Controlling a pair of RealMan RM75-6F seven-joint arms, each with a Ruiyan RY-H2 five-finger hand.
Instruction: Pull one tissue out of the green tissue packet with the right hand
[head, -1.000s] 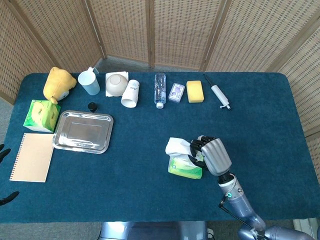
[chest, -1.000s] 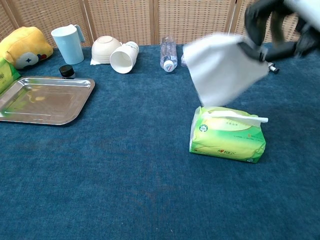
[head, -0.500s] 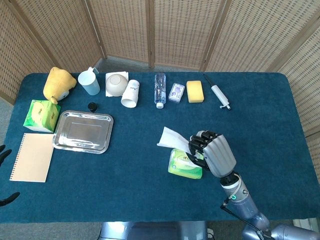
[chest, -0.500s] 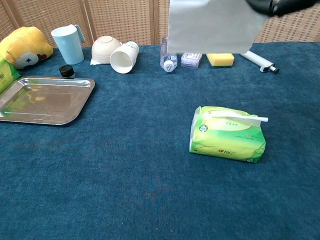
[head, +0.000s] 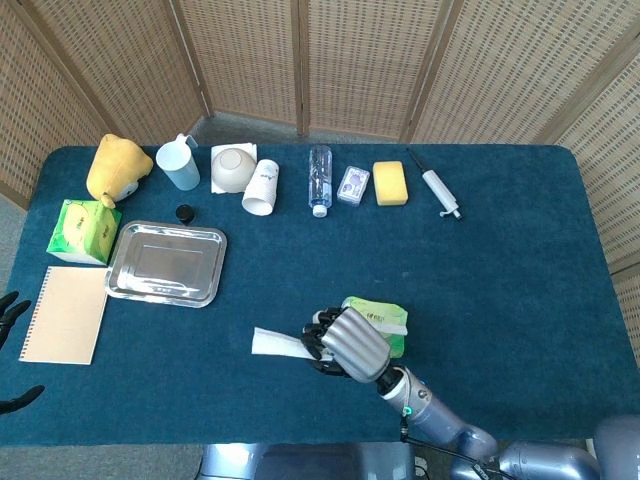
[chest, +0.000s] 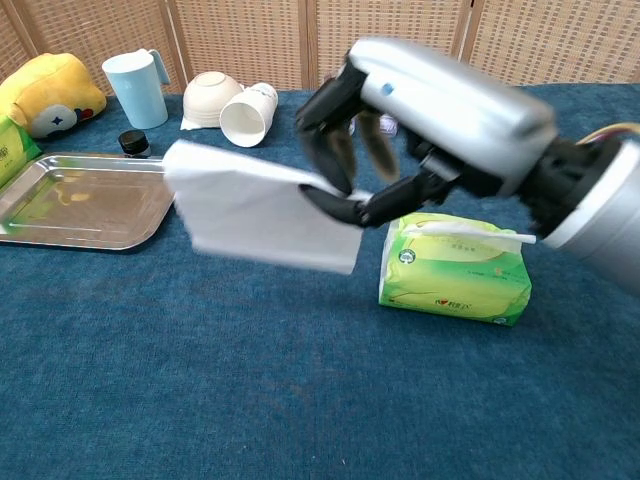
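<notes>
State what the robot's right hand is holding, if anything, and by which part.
The right hand pinches a white tissue by its right edge; the rest hangs free, clear of the green tissue packet.

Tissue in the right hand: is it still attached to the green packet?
No. The tissue hangs free from the right hand, clear to the left of the green packet, with blue cloth between them.

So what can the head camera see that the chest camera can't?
Only the head view shows the notebook, the whole green tissue box at far left, the left hand at the edge and the syringe. Both views show the next tissue poking from the green tissue packet. Both show the right hand holding the pulled tissue, the tray and the cups.
</notes>
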